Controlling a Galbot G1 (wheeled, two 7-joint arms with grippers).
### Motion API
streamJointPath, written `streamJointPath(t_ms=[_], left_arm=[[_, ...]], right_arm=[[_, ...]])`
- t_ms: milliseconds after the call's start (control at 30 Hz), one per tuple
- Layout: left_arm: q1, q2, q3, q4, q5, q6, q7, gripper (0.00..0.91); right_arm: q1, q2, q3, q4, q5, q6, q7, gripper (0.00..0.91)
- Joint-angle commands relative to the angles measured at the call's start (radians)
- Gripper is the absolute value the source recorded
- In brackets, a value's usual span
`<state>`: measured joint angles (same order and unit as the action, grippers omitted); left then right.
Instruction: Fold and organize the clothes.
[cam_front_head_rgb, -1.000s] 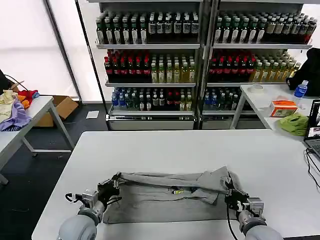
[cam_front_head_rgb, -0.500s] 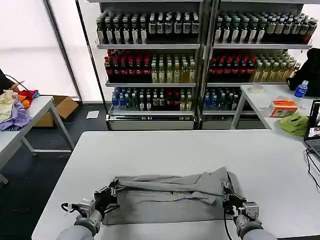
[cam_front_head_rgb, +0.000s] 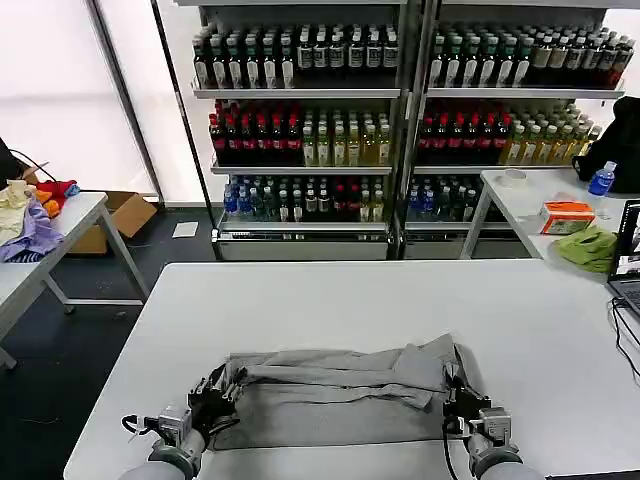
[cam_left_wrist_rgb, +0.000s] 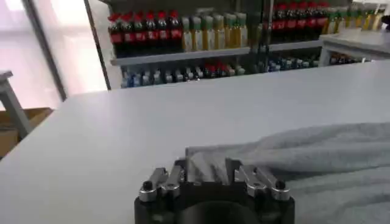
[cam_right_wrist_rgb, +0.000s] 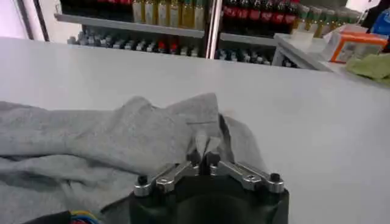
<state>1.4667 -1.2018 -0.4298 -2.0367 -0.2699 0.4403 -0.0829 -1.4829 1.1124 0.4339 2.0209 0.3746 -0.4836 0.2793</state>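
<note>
A grey T-shirt (cam_front_head_rgb: 340, 392) lies spread across the near part of the white table (cam_front_head_rgb: 400, 300), its upper layer doubled over toward the robot in a loose, wrinkled band. The left gripper (cam_front_head_rgb: 213, 390) sits low at the shirt's left edge; in the left wrist view its fingers (cam_left_wrist_rgb: 177, 175) stand open with the folded corner of cloth (cam_left_wrist_rgb: 292, 158) between them, not pressing on it. The right gripper (cam_front_head_rgb: 458, 398) sits at the shirt's right edge, and in the right wrist view its fingers (cam_right_wrist_rgb: 196, 159) are open at a raised pinch of the fabric (cam_right_wrist_rgb: 122, 134).
</note>
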Motion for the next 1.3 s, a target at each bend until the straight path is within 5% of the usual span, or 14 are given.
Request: streamJointPath(t_ms=[33, 300, 867, 933, 967, 1000, 1067, 1300], left_arm=[[0.006, -0.014, -0.017, -0.039, 0.009, 0.000, -0.032, 0.907], [0.005, -0.081, -0.025, -0.027, -0.051, 0.009, -0.059, 0.907], [0.021, -0.139, -0.014, 0.034, -0.053, 0.011, -0.067, 0.907], [0.027, -0.141, -0.014, 0.035, -0.053, 0.011, -0.062, 0.736], [0.029, -0.140, -0.014, 0.035, -0.053, 0.011, -0.058, 0.736], [0.032, -0.140, -0.014, 0.036, -0.053, 0.009, -0.056, 0.292], [0.039, -0.138, -0.014, 0.036, -0.058, 0.008, -0.050, 0.050], [0.046, -0.139, -0.016, 0.048, -0.055, 0.003, -0.031, 0.010]], right_arm=[[-0.003, -0.016, 0.056, 0.064, 0.027, -0.011, 0.011, 0.907], [0.032, -0.020, 0.161, 0.216, 0.148, -0.033, 0.034, 0.907], [0.068, -0.013, 0.118, 0.174, 0.094, 0.014, 0.042, 0.907], [0.074, -0.012, 0.111, 0.167, 0.092, 0.015, 0.043, 0.907], [0.077, -0.011, 0.106, 0.163, 0.092, 0.015, 0.043, 0.907], [0.080, -0.010, 0.105, 0.162, 0.092, 0.015, 0.043, 0.907], [0.091, -0.011, 0.100, 0.155, 0.091, 0.013, 0.042, 0.907], [0.119, -0.021, 0.090, 0.139, 0.093, 0.008, 0.045, 0.907]])
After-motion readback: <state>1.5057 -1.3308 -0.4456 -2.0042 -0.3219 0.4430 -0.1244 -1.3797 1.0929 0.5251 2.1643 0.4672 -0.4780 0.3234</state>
